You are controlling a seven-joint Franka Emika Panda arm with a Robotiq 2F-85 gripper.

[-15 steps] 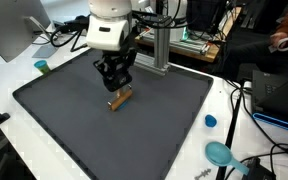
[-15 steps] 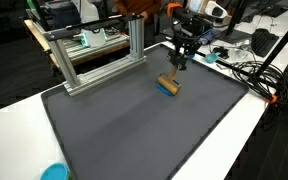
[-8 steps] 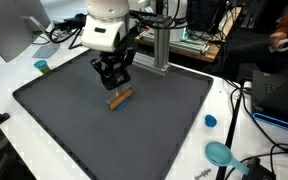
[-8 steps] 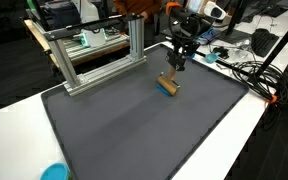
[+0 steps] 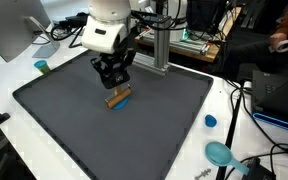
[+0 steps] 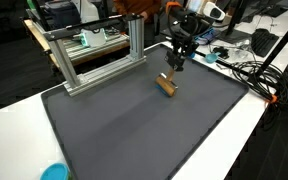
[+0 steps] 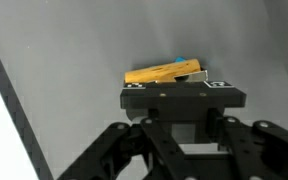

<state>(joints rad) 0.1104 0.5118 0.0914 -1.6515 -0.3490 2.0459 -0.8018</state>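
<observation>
Wooden block [image 5: 119,97], tan with a blue edge, is held slanted on the mat [image 5: 74,130], between the fingers of the end effector [image 5: 114,84]. A metal frame [image 6: 136,38] stands behind, and a blue cap [image 5: 210,121] sits well apart on the white desk [image 5: 9,70].

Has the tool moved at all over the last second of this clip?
Yes, slightly. In an exterior view the tool has edged leftward in the picture, toward the aluminium frame, keeping hold of the wooden block.
</observation>
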